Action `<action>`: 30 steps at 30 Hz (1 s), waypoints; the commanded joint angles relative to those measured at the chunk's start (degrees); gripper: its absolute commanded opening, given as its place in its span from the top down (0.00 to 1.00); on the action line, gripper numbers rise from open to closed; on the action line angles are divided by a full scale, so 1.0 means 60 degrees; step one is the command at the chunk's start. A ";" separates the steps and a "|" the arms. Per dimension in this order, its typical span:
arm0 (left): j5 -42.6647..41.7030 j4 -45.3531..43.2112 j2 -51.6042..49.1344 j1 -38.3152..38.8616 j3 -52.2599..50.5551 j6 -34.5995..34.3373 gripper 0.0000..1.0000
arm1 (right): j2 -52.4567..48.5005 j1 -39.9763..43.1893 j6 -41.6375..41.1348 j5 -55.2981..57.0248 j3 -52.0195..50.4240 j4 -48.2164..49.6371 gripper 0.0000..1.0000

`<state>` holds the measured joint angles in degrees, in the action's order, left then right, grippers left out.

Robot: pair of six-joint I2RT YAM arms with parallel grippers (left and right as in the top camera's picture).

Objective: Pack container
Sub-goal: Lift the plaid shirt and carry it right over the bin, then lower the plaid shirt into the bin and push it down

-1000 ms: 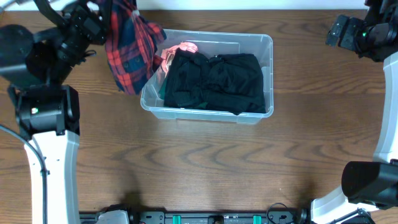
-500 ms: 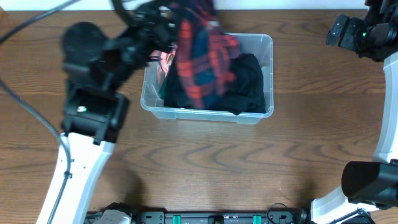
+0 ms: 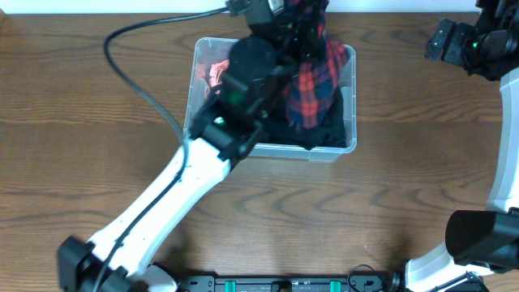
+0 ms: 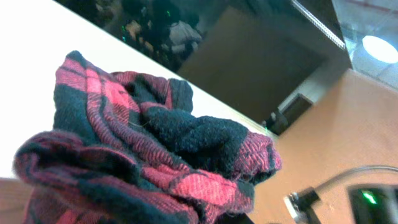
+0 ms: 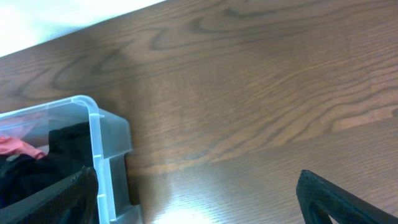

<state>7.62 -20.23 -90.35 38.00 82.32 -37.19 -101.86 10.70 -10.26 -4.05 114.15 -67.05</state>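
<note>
Tip: the left gripper (image 3: 297,23) is clamped on the plaid shirt (image 3: 312,81), dangling over the container (image 3: 350,122) at the table's back middle. I'd lower it onto the black clothes (image 3: 328,130) before releasing, so nothing drapes the rim. The right gripper (image 5: 199,200) gapes wide, empty.

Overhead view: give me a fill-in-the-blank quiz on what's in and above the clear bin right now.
The red and black plaid cloth hangs over the container, carried by the robot's ___ arm.
Below the cloth, most of the container is filled by a ___ garment.
In the overhead view, a ___ item shows in the container's upper left corner.
Missing words: left; black; pink.
</note>
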 commanded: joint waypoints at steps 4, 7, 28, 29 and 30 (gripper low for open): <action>0.1435 -0.1978 -0.0488 0.0058 0.0259 -0.0047 0.94 | -0.0007 -0.0036 -0.0098 0.0033 -0.0036 -0.0011 0.01; 0.1690 -0.2379 -0.0535 0.0058 0.0259 -0.0470 0.94 | -0.0007 -0.0036 -0.0098 0.0033 -0.0036 -0.0011 0.01; 0.1672 -0.2186 -0.0933 0.0798 0.0259 -0.0860 0.94 | -0.0007 -0.0036 -0.0098 0.0033 -0.0036 -0.0007 0.01; 0.1672 -0.2182 -0.0940 0.0852 0.0259 -0.0856 0.94 | -0.0007 -0.0036 -0.0098 0.0033 -0.0036 -0.0007 0.01; 0.1672 -0.2175 -0.0951 0.0896 0.0259 -0.0852 0.94 | -0.0007 -0.0036 -0.0098 0.0033 -0.0036 -0.0007 0.01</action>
<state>17.10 -31.94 -96.57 42.41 82.30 -42.22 -101.86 10.68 -10.26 -4.03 114.13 -67.05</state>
